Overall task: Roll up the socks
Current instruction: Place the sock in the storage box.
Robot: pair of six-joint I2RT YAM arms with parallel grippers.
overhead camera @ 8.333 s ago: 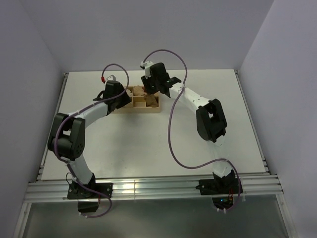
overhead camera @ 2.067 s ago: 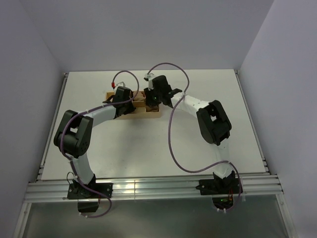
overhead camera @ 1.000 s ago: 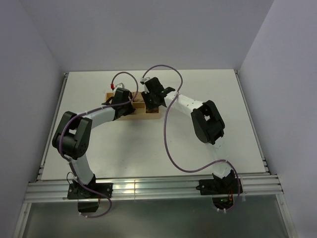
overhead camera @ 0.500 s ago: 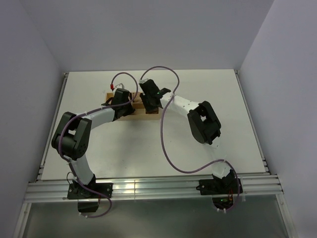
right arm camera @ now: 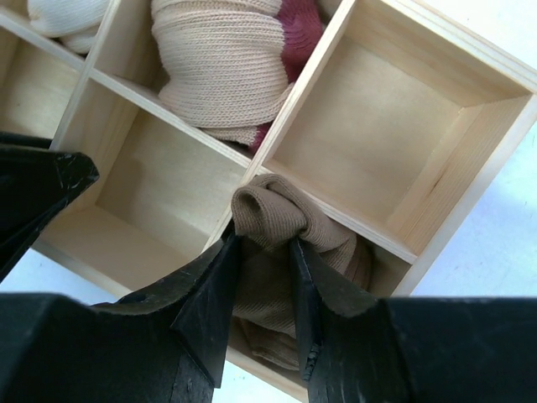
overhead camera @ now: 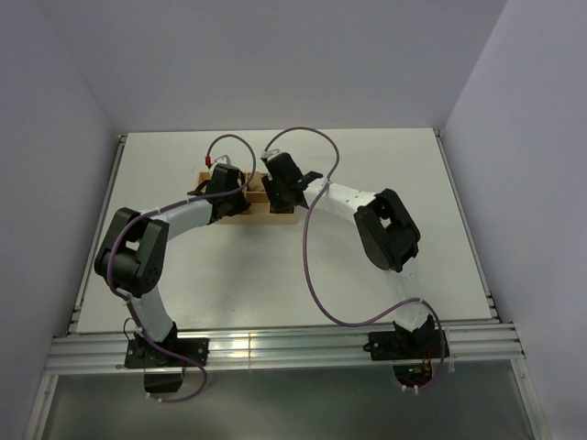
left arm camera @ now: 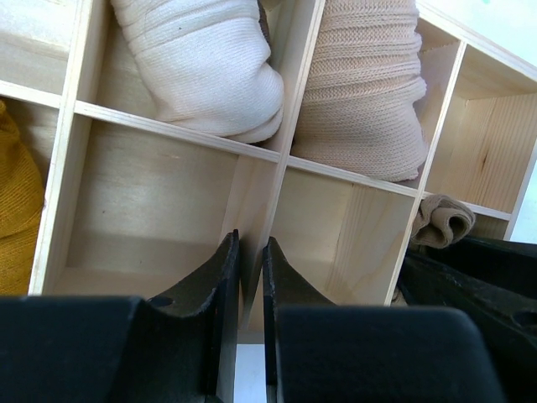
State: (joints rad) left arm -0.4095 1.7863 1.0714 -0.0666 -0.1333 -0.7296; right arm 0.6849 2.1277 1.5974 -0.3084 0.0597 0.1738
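The olive-brown sock (right arm camera: 270, 210) is bunched into a roll and sits in a near compartment of the wooden divided box (right arm camera: 445, 176). My right gripper (right arm camera: 264, 245) is part open at it, jaws around its top fold. The same sock shows in the left wrist view (left arm camera: 440, 220). The mustard-orange sock (left arm camera: 13, 210) lies in a compartment at the left edge; its cuff is hidden. My left gripper (left arm camera: 250, 245) is shut on the box's upright wooden divider (left arm camera: 262, 193). In the top view both grippers, left (overhead camera: 229, 189) and right (overhead camera: 281, 192), are at the box (overhead camera: 249, 209).
A white rolled bundle (left arm camera: 201, 67) and a pinkish-beige rolled bundle (left arm camera: 365, 84) fill two far compartments; the beige one shows a maroon part (right arm camera: 298, 25). Two near compartments and the far right one (right arm camera: 377, 143) hold nothing. Purple cables loop above both arms.
Both grippers have come down from above the box onto it. In the last second the right arm's wrist and elbow shifted slightly; the left arm has stayed still.
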